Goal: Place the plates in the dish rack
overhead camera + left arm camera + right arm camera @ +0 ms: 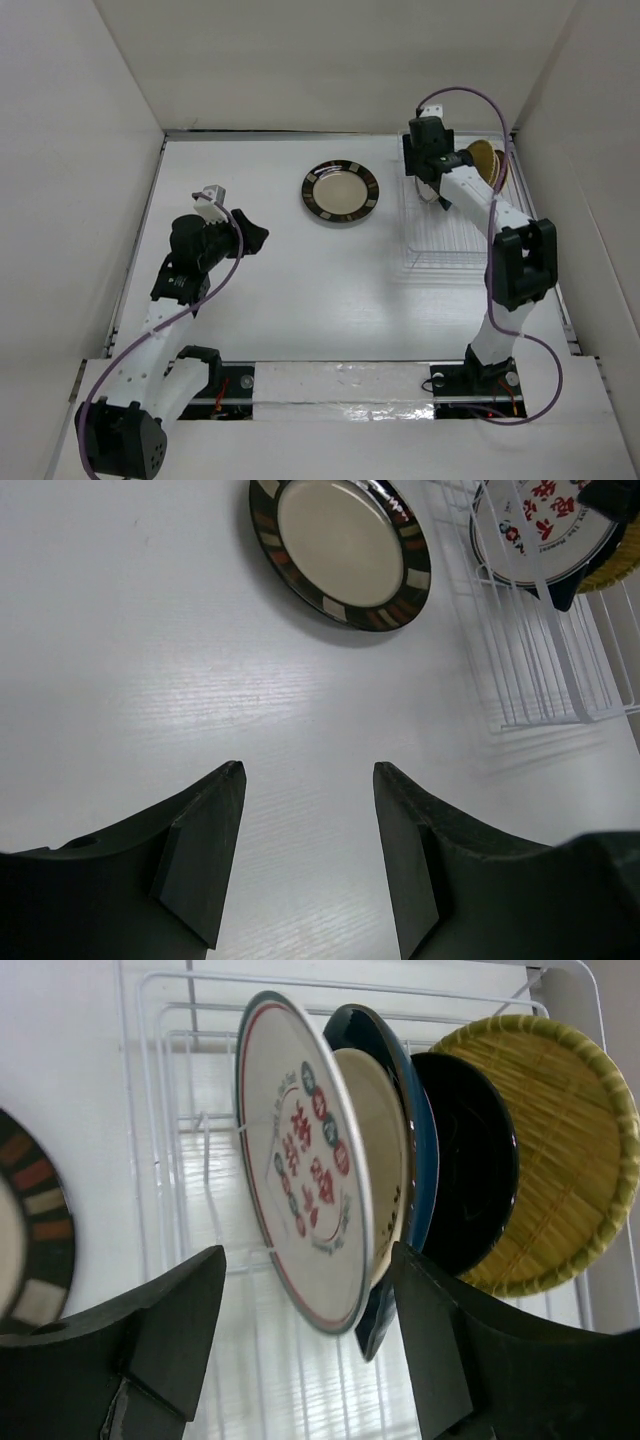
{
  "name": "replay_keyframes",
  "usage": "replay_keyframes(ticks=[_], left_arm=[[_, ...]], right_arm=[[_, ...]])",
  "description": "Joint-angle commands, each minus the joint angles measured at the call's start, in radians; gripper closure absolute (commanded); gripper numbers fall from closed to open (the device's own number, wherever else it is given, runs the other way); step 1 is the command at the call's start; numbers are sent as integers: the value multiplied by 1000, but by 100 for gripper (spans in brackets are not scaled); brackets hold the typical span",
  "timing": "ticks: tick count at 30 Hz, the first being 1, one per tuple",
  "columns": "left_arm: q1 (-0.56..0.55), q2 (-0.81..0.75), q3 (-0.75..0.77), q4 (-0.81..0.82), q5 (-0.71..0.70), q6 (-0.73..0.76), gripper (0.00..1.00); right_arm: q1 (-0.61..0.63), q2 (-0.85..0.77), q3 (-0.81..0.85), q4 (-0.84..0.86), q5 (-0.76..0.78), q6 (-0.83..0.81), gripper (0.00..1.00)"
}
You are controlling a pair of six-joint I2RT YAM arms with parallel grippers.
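Well, my table (300,310) is the broad white ground of it all. The rack (440,255) sits on its far right part, under my right arm. At least six plates stand on edge in the rack. The brown plate is farthest from my right pincer (308,1260), then come the yellow plate, the dark plate (470,1180), the blue plate (418,1130), the cream plate (375,1150) and, nearest, the marked plate (305,1170). That pincer's jaws stand apart, one to each side of the marked plate's lower edge, neither touching it as far as I can see. The rimmed plate (341,191) lies flat on the table left of the rack, well ahead of my left pincer (308,770), whose jaws also gape above the table.
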Motion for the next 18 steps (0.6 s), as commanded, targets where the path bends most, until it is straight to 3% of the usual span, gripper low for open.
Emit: replay_keyframes(ticks=[1,3,7,9,18], left_arm=[[-5,51,55,66,26,-41,49],[-5,94,65,86,27,-58,49],[-5,209,133,108,-6,-84,48],[-5,328,202,76,-22,-70,47],[-14,752,397,125,-49,-154,41]], right_arm=[[8,-202,-85,145,-63,155,27],[57,-337,-176,206,-83,223,26],[148,-590,-460,483,-142,333,26],[194,-697,-592,566,-199,382,25],[335,-893,-885,725,-385,519,25]])
